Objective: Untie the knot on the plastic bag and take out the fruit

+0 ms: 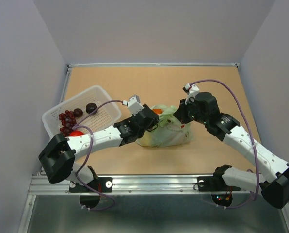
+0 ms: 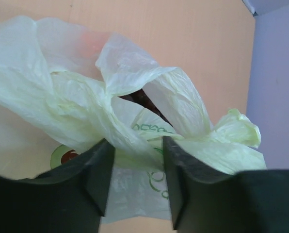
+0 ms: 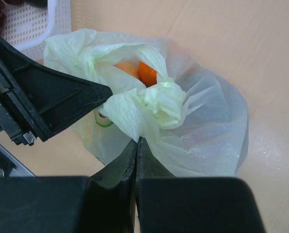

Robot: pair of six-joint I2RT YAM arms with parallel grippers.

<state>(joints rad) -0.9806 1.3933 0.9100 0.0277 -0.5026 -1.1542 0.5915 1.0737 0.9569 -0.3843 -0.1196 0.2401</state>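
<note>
Off to the left of the left gripper [image 2: 135, 170], beside its arm, the white basket [image 1: 105, 112] is holding a red grape bunch [image 1: 65, 121] and two dark plums [image 1: 91, 108]. We are holding this gripper's jaws apart, and a strip of the plastic bag [image 2: 76, 97] is running loosely between its fingers [image 2: 98, 174]. The bag is lying on the table [image 1: 207, 82] straight ahead of it, between the two grippers. We are pinching a fold of the bag with the right gripper [image 3: 137, 141], its jaws pressed together. The knot [image 3: 161, 99] is sitting just beyond those tips, and the fruit [image 3: 147, 73] is showing orange inside the bag past the knot.
</note>
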